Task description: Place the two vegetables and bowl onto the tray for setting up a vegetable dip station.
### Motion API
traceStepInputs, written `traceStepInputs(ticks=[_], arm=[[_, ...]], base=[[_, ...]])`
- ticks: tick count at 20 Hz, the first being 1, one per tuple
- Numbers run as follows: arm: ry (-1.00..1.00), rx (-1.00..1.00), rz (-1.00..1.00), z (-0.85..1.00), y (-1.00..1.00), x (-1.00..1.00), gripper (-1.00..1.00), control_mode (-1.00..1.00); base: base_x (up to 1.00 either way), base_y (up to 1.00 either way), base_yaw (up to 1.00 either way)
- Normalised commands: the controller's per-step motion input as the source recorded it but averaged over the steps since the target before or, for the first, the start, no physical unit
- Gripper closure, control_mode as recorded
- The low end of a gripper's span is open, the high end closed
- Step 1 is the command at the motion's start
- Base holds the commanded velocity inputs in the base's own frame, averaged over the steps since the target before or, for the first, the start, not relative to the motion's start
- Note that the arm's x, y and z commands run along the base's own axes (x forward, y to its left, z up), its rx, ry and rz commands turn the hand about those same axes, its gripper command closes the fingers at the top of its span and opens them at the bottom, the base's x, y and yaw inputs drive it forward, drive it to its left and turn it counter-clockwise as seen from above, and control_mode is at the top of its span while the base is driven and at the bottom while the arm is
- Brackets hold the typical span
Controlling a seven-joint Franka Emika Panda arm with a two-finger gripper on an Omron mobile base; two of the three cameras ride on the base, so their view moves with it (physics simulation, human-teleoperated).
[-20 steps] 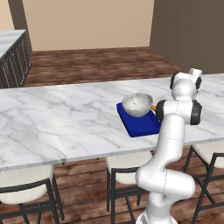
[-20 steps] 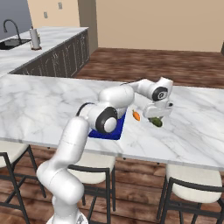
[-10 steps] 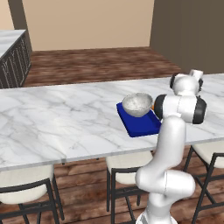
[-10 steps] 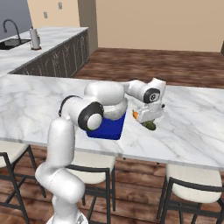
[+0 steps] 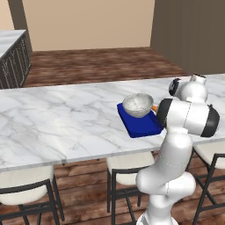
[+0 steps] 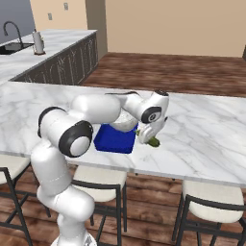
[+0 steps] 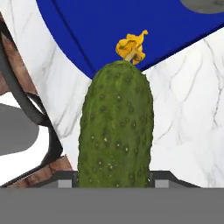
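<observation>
My gripper (image 6: pixel 148 138) is shut on the dark green vegetable (image 7: pixel 116 131), a knobbly cucumber with a yellow flower at its tip, also seen as the green vegetable (image 6: pixel 154 141). It sits just off the right side of the deep-blue tray (image 6: pixel 112 140), low over the marble counter (image 6: pixel 202 129). In the hand view the tray (image 7: pixel 131 22) lies just beyond the cucumber's tip. The speckled bowl (image 5: pixel 137 104) stands on the tray (image 5: pixel 141 128), and my arm partly covers the bowl (image 6: pixel 126 123). An end of the orange vegetable (image 5: pixel 154 107) peeks out behind my arm, beside the tray.
Stools (image 6: pixel 214 206) stand under the counter's near edge. A dark-fronted back counter with a sink (image 6: pixel 14 45) and a paper towel roll (image 6: pixel 38 42) runs along the far left. Bare marble stretches left of the tray (image 5: pixel 57 118).
My hand has swung left and toward the counter's near edge, bringing the green vegetable with it from beside the orange one to the tray's side. Bowl and tray have stayed put.
</observation>
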Motion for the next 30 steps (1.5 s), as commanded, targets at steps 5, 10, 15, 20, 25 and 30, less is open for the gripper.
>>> traceStepInputs(ticks=[5, 10, 15, 20, 25, 30], arm=[[-0.21, 0.00, 0.16, 0.09, 0.37, -0.16, 1.00, -1.00], [-0.14, 0.00, 0.15, 0.11, 0.16, 0.03, 1.00, -1.00], [0.00, 0.00, 0.15, 0.29, 0.22, 0.05, 1.00, -1.00], [0.00, 0.00, 0.13, 0.37, 0.38, 0.00, 1.00, -1.00], [0.00, -0.03, 0.11, 0.10, 0.48, 0.00, 1.00, -1.00], [0.00, -0.05, 0.06, 0.00, 0.39, 0.04, 1.00, -1.00]], base=[[0.00, 0.00, 0.00], [0.00, 0.00, 0.00], [0.00, 0.00, 0.00], [0.00, 0.00, 0.00], [0.00, 0.00, 0.00], [0.00, 0.00, 0.00]])
